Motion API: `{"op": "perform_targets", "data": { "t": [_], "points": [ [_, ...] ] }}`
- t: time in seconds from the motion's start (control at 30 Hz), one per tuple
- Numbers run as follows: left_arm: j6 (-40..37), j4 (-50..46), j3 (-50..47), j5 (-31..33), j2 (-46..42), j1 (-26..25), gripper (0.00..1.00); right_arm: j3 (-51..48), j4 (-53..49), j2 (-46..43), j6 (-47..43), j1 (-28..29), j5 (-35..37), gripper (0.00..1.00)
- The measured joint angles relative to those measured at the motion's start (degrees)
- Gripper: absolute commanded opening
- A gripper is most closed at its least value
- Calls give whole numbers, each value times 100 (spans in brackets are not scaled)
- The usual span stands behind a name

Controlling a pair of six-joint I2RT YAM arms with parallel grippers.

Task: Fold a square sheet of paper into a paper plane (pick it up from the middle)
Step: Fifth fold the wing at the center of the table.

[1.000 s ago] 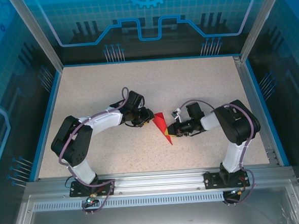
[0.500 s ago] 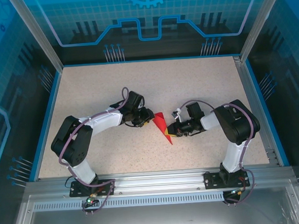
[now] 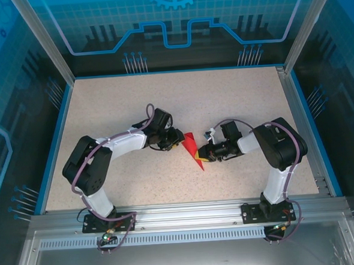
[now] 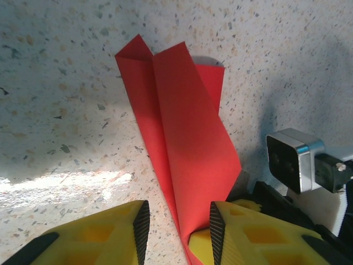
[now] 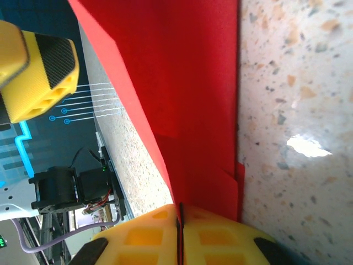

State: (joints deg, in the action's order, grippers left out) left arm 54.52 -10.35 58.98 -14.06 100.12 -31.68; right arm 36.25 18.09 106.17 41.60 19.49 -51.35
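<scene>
The red sheet of paper (image 3: 193,149) is folded into a narrow pointed shape with a raised flap and sits mid-table between both arms. In the left wrist view the paper (image 4: 182,138) runs down between the fingers of my left gripper (image 4: 177,234). Its jaws stand apart, and the left pad (image 4: 141,229) is clear of the paper. My right gripper (image 5: 179,234) is shut on the paper's edge (image 5: 187,99), holding the flap upright. From above, the left gripper (image 3: 179,143) and right gripper (image 3: 201,157) face each other across the paper.
The speckled table (image 3: 133,105) is fenced by a blue rim (image 3: 51,146) and metal posts. The right wrist camera housing (image 4: 292,163) sits close beside the left gripper's right finger. One yellow left finger (image 5: 38,77) shows upper left in the right wrist view.
The left arm has edged slightly right toward the paper. The right gripper and the paper have stayed put.
</scene>
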Motion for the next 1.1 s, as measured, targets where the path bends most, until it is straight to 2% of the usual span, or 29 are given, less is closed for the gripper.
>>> {"op": "perform_targets", "data": {
  "t": [0.43, 1.1],
  "points": [
    [20, 372, 11, -199, 271, -216, 37, 24, -13, 52, 173, -9, -13, 6],
    [256, 1414, 7, -446, 763, -407, 39, 13, 44, 81, 225, -42, -37, 6]
  ]
}}
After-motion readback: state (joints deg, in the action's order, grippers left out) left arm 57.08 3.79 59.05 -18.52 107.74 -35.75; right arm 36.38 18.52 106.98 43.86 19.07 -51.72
